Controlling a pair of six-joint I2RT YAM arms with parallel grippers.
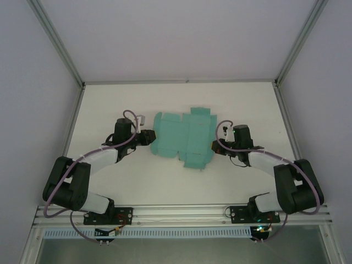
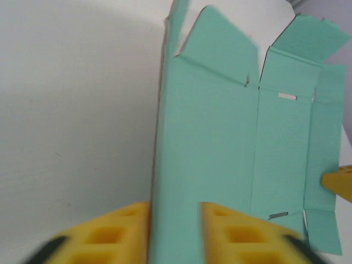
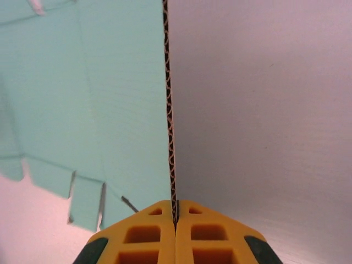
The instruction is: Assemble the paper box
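Yellow fingers of the right end effector are pinched shut on the corrugated edge of the paper box, a mostly flat, unfolded die-cut sheet lying mid-tabletop between both arms. Left end effector has its jaws parted, with the sheet's opposite edge running between them, not clamped. No walls raised and no flaps tucked, so nearly all the folding looks left to do.

The paper box lies on the middle of the table, the left gripper at its left edge, the right gripper at its right edge.
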